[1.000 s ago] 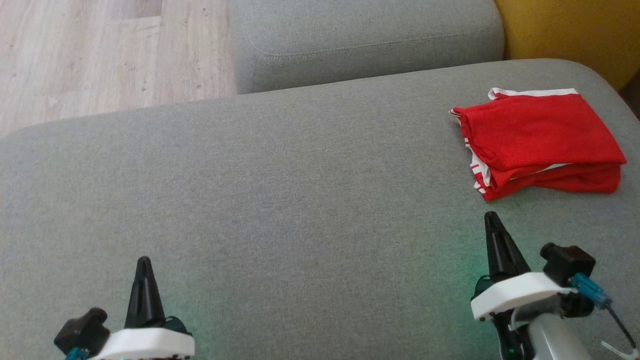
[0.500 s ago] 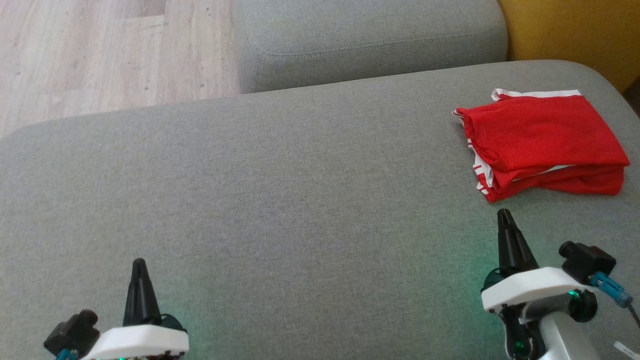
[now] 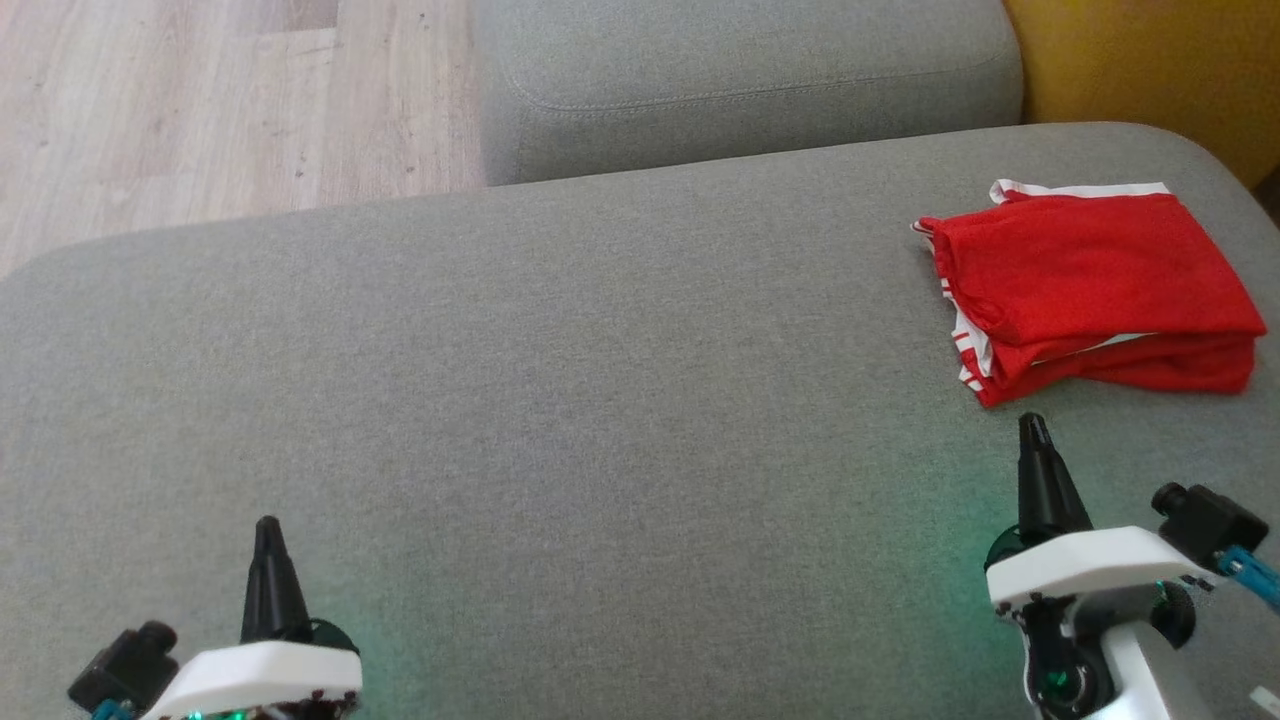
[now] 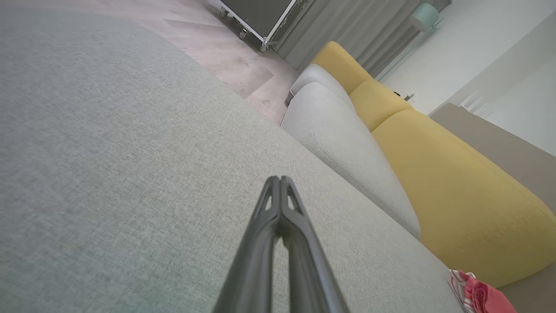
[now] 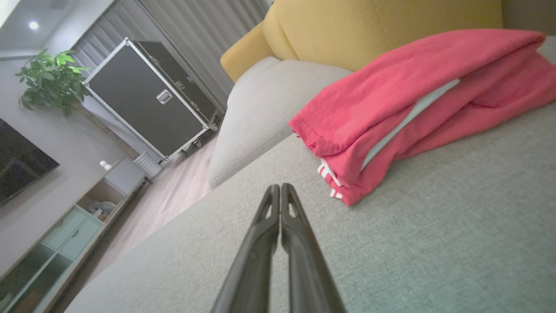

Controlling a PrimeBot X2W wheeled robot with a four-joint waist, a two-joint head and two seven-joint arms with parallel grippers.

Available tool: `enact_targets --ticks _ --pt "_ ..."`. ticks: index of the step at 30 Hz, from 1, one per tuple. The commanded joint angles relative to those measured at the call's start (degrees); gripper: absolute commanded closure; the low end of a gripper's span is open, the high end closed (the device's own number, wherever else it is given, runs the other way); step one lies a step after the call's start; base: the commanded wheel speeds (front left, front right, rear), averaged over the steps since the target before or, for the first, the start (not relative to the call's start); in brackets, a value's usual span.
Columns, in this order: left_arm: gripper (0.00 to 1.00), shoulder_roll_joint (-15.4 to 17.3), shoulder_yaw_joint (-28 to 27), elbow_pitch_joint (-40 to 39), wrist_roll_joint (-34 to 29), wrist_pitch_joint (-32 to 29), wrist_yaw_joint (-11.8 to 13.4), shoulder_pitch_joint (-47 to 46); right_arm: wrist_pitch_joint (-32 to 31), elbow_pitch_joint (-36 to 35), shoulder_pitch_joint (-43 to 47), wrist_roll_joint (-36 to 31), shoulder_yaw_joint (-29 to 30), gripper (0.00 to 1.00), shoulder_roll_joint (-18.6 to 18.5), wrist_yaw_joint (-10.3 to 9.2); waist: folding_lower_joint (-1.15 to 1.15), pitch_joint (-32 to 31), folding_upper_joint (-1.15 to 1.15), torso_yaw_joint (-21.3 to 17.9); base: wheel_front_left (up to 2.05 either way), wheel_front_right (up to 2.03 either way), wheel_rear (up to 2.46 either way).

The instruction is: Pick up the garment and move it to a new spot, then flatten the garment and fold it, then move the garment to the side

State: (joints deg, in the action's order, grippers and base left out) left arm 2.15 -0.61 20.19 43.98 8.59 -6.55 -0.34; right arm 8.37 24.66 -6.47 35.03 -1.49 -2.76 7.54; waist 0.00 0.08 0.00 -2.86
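Note:
The garment [image 3: 1095, 285] is red with white trim and lies folded in a neat stack at the far right of the grey cushion [image 3: 560, 400]. My right gripper [image 3: 1033, 427] is shut and empty, its tips a short way in front of the stack's near edge. In the right wrist view the garment [image 5: 417, 104] sits just beyond and right of the closed fingers [image 5: 280, 189]. My left gripper [image 3: 266, 527] is shut and empty at the near left, far from the cloth. A corner of the garment [image 4: 475, 295] peeks in at the left wrist view's lower right.
A second grey cushion [image 3: 740, 80] lies beyond the one I work over. Yellow upholstery [image 3: 1150, 70] rises at the far right. Wooden floor [image 3: 200, 110] shows at the upper left. A black wheeled case [image 5: 152, 100] and a potted plant [image 5: 52, 80] stand across the room.
Both grippers have moved slightly apart, the left one drifting left and the right one shifting right. The head view has shifted slightly. The garment lies as it did.

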Motion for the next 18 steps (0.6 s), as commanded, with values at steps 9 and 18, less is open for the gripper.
enact_targets --ticks 9,18 --pt "1.0 0.37 -1.78 -2.44 5.98 -1.75 -0.34 -3.31 -1.76 -3.24 -1.9 7.2 0.85 1.0 -0.15 -0.02 0.0 0.01 0.0 0.32 0.0 0.0 0.0" --pt "1.0 0.41 -2.25 -2.86 10.79 -3.26 -0.4 -3.6 -3.25 -4.08 -1.65 12.9 1.67 1.0 -0.14 -0.02 0.0 0.02 0.0 0.61 0.0 0.0 0.0"
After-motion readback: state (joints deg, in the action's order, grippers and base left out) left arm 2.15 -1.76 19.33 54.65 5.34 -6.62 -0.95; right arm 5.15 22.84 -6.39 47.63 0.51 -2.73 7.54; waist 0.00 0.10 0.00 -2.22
